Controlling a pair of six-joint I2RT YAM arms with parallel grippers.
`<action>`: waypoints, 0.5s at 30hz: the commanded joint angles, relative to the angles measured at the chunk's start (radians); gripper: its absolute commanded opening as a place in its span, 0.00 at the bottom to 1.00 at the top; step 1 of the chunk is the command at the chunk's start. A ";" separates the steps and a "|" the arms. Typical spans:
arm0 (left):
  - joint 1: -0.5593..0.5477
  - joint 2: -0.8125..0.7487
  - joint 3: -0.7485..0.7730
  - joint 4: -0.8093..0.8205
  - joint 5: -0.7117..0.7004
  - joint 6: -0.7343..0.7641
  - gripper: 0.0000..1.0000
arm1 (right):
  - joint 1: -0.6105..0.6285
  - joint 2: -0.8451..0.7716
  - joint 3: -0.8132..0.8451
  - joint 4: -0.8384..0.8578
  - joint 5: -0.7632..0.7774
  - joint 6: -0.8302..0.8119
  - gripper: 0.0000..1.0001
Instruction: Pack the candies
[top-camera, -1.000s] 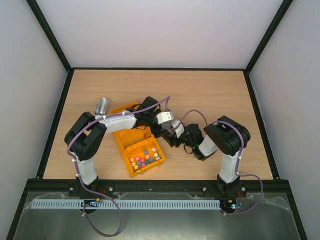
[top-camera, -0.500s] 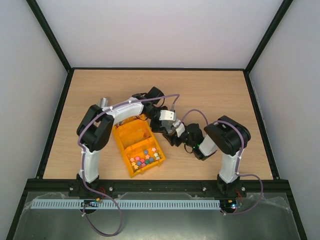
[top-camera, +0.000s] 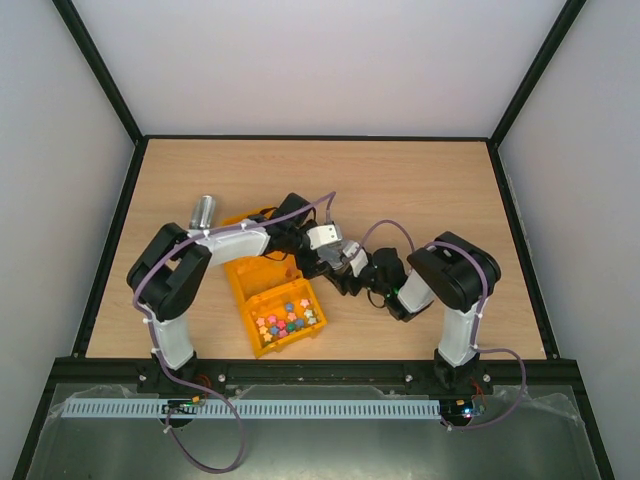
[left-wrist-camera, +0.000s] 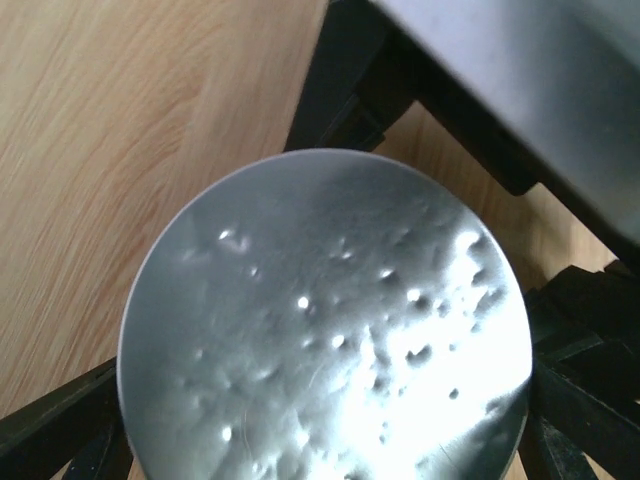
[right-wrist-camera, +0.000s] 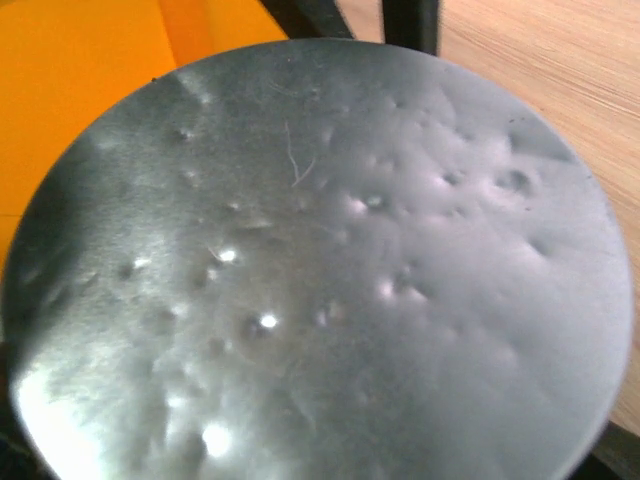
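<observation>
Guessing the metal disc (left-wrist-camera: 330, 320) drops beside the orange bin (top-camera: 262, 283), missing the candies (top-camera: 288, 320); can't tell if left claw (top-camera: 322, 258) or right claw (top-camera: 352, 276) grips it.

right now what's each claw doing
left claw: set around a silver disc, grip cannot be told
right claw: silver disc fills its view, cannot be told

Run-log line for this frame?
candies: orange bin, near compartment | left end effector: beside bin, grip unclear | right end effector: facing left one, grip unclear | dented metal disc: fills both wrist views
</observation>
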 joint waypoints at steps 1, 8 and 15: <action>-0.027 -0.024 -0.066 0.178 -0.058 -0.201 0.99 | -0.003 0.008 -0.001 0.039 0.021 0.001 0.40; -0.050 -0.028 -0.090 0.258 -0.128 -0.225 0.99 | -0.003 0.008 -0.002 0.036 0.024 0.005 0.41; -0.052 -0.040 -0.090 0.265 -0.043 -0.187 0.99 | -0.002 0.009 -0.001 0.036 0.029 0.004 0.41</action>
